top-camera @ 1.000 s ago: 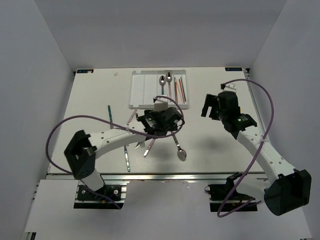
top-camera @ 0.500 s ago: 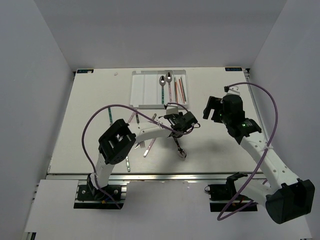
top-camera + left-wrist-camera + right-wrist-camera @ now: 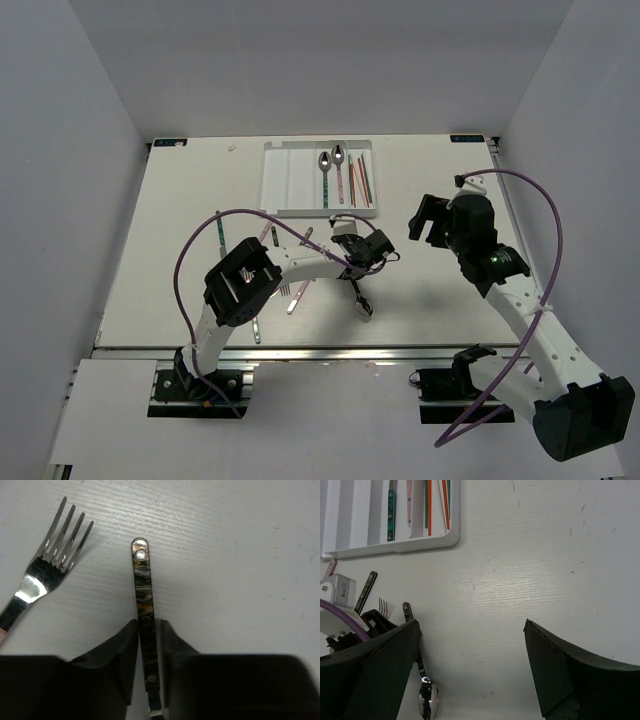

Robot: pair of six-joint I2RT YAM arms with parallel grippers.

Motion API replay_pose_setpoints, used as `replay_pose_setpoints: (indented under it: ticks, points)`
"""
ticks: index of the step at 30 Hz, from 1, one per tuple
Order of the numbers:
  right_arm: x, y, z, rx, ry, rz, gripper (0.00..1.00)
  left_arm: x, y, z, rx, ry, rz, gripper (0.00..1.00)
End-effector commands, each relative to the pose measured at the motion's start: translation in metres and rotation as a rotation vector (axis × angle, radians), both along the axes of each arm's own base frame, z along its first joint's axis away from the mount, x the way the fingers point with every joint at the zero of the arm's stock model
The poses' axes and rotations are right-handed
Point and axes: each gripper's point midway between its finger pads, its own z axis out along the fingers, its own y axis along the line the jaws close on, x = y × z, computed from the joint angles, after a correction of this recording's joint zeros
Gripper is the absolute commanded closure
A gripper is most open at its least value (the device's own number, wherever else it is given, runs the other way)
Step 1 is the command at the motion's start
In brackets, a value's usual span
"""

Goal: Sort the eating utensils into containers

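Left tool [image 3: 148, 630] sits low over the worktop [image 3: 180, 200], its two dark fingers [image 3: 120, 670] drawn in close on either side of a spoon's [image 3: 142, 580] mottled handle. A pale sliver shows beside one finger, so we cannot tell whether they are pressing on it. The spoon lies flat near the middle of the worktop, bowl toward the near edge.

We see a white, faintly grained worktop with a few small scuffs, closed in by plain pale grey walls [image 3: 90, 150] on three sides. A white tray [image 3: 272, 180] lies at the middle of the far edge, with two spoons [image 3: 326, 165] and coloured chopsticks [image 3: 358, 180] in its right-hand compartments. A fork [image 3: 52, 550] lies just beside the gripped handle, tines up in the left wrist view.

From above, the wrist covers the spoon's handle. Up close, the handle's lower end vanishes between the fingers, and the fork's handle is cut off at the frame edge.

Our left arm [image 3: 300, 265] folds up at the elbow above the near-left corner and stretches right to the middle, a purple cable [image 3: 200, 240] looping over it. Our right arm [image 3: 520, 300] rises from the near-right corner, its right tool [image 3: 470, 670] spread wide and hanging above bare worktop toward the right edge.
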Motion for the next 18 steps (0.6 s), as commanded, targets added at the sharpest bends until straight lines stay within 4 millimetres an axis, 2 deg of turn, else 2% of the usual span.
replay_pose_setpoints:
  ticks: [1,5,6,9,11,12,14,15,16,17,18]
  points:
    - [0.001,-0.001,0.012,0.018,-0.050,-0.007,0.11,-0.018,-0.005,-0.029,-0.019,0.102,-0.021,0.73]
    - [0.000,0.000,0.014,0.033,-0.054,0.004,0.11,-0.026,0.001,-0.034,0.002,0.134,-0.043,0.97]
    - [-0.001,0.005,0.014,0.048,-0.048,0.030,0.11,-0.027,0.003,-0.032,0.021,0.138,-0.063,1.00]
    - [0.000,0.007,0.010,0.076,-0.030,0.060,0.11,-0.026,0.006,-0.026,0.047,0.128,-0.106,1.00]
    - [0.001,0.002,0.008,0.098,-0.024,0.060,0.11,-0.026,0.000,-0.015,0.025,0.112,-0.167,1.00]
    - [-0.001,0.007,0.008,0.125,-0.020,0.099,0.11,-0.024,-0.012,-0.009,0.003,0.096,-0.254,1.00]
    - [-0.001,0.003,0.011,0.141,-0.025,0.105,0.11,-0.020,-0.015,0.012,-0.011,0.047,-0.316,1.00]
    - [-0.003,0.009,0.014,0.159,-0.029,0.143,0.11,-0.017,-0.019,0.021,0.006,0.006,-0.399,1.00]
    - [-0.005,0.013,0.018,0.171,-0.037,0.168,0.11,-0.012,-0.019,0.040,0.007,-0.042,-0.417,1.00]
    - [-0.006,0.018,0.021,0.186,-0.040,0.196,0.11,-0.010,-0.018,0.048,0.023,-0.070,-0.450,1.00]
    - [-0.012,0.030,0.023,0.221,-0.035,0.265,0.11,-0.007,-0.022,0.061,0.049,-0.128,-0.530,1.00]
